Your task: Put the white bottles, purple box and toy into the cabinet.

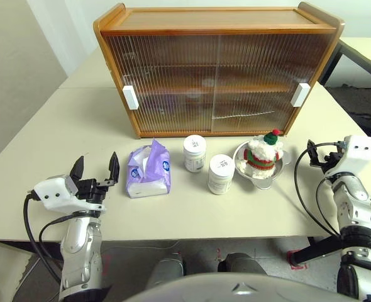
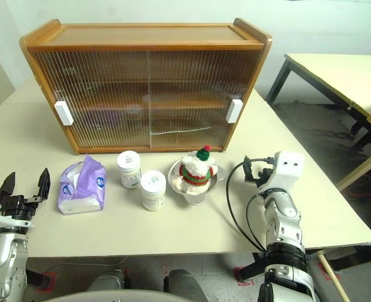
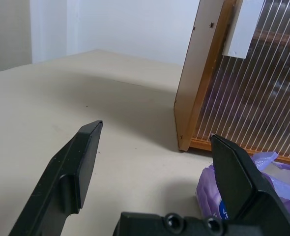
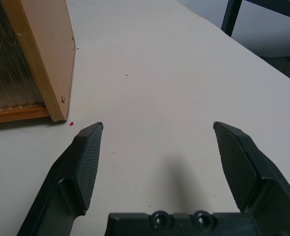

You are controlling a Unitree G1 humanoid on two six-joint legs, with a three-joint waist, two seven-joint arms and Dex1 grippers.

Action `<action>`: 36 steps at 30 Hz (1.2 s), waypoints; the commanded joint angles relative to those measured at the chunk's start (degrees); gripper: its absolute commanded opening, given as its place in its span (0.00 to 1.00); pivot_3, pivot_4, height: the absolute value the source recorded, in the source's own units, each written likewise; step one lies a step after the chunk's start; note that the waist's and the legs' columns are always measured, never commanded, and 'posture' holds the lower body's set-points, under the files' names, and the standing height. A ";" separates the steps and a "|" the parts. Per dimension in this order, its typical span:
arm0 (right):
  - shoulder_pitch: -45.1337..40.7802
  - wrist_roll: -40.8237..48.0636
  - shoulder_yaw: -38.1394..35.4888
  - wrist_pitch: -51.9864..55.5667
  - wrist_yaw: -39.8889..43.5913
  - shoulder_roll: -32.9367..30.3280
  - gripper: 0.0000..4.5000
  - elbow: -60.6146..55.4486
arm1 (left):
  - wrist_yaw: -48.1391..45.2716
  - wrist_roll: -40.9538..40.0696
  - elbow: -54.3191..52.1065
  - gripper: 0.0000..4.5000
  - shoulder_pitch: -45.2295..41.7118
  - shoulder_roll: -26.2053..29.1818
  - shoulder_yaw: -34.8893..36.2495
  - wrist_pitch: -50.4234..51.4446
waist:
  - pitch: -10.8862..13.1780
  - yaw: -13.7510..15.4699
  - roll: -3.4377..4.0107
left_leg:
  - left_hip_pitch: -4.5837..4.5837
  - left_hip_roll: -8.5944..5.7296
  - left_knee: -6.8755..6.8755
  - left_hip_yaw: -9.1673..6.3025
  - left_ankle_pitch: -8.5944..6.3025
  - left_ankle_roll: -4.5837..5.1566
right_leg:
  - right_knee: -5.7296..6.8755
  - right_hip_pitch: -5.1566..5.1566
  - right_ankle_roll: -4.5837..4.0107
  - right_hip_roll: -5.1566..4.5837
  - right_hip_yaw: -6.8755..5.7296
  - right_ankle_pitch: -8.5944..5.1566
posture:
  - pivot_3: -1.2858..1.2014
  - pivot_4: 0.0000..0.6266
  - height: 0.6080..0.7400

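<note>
The cabinet (image 1: 217,69) stood at the back of the table (image 1: 47,138) with both ribbed sliding doors shut, a white handle at each outer edge. In front of it the task's things lay in a row. The purple box (image 1: 148,170) was furthest to the robot's left, white tissue poking from its top. Next came the two white bottles, one (image 1: 194,153) nearer the cabinet and the other (image 1: 221,173) just beside it and closer to the table's front edge (both upright, lids on). To their right the toy (image 1: 263,151) sat in a steel bowl (image 1: 243,165).

The left gripper (image 1: 95,168) hovered near the purple box, its jaws spread wide and holding nothing. The right gripper (image 4: 159,167) hung over bare table beside the cabinet's right end, jaws likewise wide apart and empty.
</note>
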 commanded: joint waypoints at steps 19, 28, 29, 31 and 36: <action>-5.89 24.47 5.28 20.42 24.58 -3.45 0.99 -33.69 | 0.09 -5.37 4.19 1.00 -10.85 9.22 7.26 3.87 | 0.02 -0.48 0.04 | 0.04 0.12 0.34 0.12 0.09 0.04 | 0.01 0.02 -0.41 1.10 0.07 0.28 | 0.49 0.04 1.00; -7.22 36.68 9.50 37.37 32.13 -8.17 0.99 -44.54 | -2.82 -9.30 1.98 1.00 -17.05 13.71 6.34 13.40 | 0.07 -0.37 -0.20 | 0.03 0.05 0.94 0.23 -0.11 -0.30 | 0.00 0.10 -0.63 1.58 0.08 0.30 | 0.49 0.02 1.00; -7.55 37.86 10.14 38.74 32.73 -8.30 0.99 -45.68 | -3.13 -10.37 1.25 1.00 -17.91 13.81 5.92 15.32 | 0.06 -0.37 -0.22 | 0.03 0.05 0.94 0.25 -0.11 -0.30 | 0.00 0.10 -0.65 1.62 0.08 0.32 | 0.49 0.01 1.00; -7.93 39.57 10.60 40.54 33.15 -8.25 0.99 -46.98 | -3.45 -11.67 0.16 1.00 -18.88 13.68 5.49 17.98 | 0.05 -0.37 -0.25 | 0.05 0.04 0.96 0.45 -0.10 -0.31 | 0.00 0.14 -0.67 1.67 0.05 0.33 | 0.49 0.01 1.00; -9.18 40.38 12.09 40.99 32.69 -6.11 0.99 -48.85 | -1.59 -10.24 1.07 1.00 -22.41 11.65 3.39 20.74 | 0.05 -0.39 -0.26 | 0.08 0.04 0.97 0.58 -0.10 -0.31 | 0.00 0.17 -0.67 1.69 0.06 0.33 | 0.49 0.02 1.00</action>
